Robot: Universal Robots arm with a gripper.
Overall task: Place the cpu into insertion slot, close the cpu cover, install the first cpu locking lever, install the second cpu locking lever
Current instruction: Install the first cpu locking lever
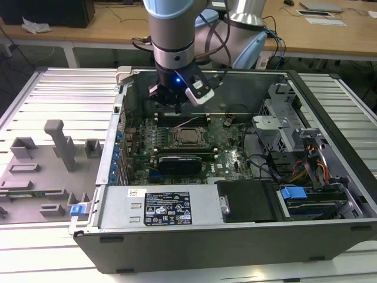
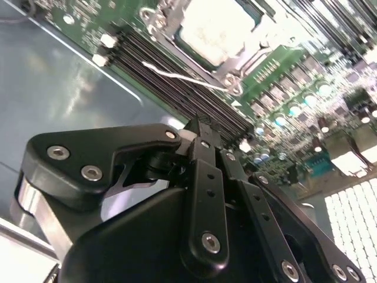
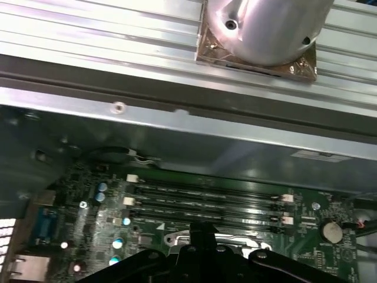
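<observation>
Cpu (image 2: 218,32) (silver-topped) near end effector (image 2: 199,127), apart

Your layout, exterior view: open case (image 1: 330,118) on the table. In it: board (image 1: 230,154); cpu (image 1: 189,137) at the board's middle; memory slots (image 1: 184,118) just behind the cpu; gripper (image 1: 177,105) above those slots; power supply (image 1: 168,207) in front. Fixture tray (image 1: 35,177) lies outside, at the exterior view's left.
</observation>
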